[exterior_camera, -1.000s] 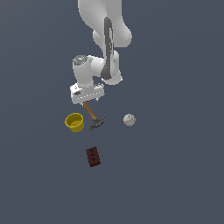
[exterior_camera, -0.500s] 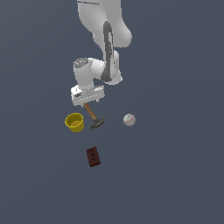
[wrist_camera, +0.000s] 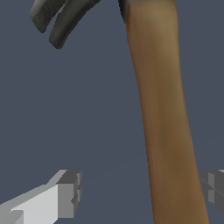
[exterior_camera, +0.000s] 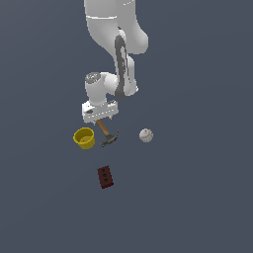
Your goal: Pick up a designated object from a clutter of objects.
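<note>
Four objects are lying on the dark grey table (exterior_camera: 197,188). The claw hammer with a light brown wooden handle and dark grey metal head (exterior_camera: 107,134) is resting between the yellow cup (exterior_camera: 84,138) on the exterior view's left and the white baseball with red stitching (exterior_camera: 146,135) on its right; the dark red-brown rectangular block with holes (exterior_camera: 105,177) is sitting apart. I am seeing the white gripper (exterior_camera: 100,111) hanging over the handle's end. In the wrist view its fingers (wrist_camera: 65,194) are spread, straddling the handle (wrist_camera: 168,131), which is lying nearer one finger, neither visibly touching.
</note>
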Available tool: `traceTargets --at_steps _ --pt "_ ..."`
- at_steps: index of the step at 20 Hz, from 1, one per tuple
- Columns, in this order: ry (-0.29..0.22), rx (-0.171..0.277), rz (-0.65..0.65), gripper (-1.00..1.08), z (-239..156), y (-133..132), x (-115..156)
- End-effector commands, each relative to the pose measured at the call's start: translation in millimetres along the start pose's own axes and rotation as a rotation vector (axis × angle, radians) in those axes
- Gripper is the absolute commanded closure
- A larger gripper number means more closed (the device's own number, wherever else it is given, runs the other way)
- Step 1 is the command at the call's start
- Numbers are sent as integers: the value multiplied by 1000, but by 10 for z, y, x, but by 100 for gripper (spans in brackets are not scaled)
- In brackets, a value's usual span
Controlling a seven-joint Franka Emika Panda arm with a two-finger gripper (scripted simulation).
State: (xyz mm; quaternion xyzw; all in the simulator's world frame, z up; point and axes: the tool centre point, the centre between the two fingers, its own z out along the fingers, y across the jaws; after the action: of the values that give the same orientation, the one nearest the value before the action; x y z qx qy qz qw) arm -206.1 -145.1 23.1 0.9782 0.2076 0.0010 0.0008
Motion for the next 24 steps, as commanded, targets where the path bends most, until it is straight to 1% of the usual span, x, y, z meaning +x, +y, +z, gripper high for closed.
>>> traceTargets --at_steps 1,4,5,17,24 --pt "-2 2 -2 -92 51 -12 -1" --pt "-2 2 -2 -92 65 -10 0" --pt "-2 2 -2 108 65 -10 0" --pt "2 -3 0 108 42 16 14" --pt "3 -2 0 108 -92 10 111"
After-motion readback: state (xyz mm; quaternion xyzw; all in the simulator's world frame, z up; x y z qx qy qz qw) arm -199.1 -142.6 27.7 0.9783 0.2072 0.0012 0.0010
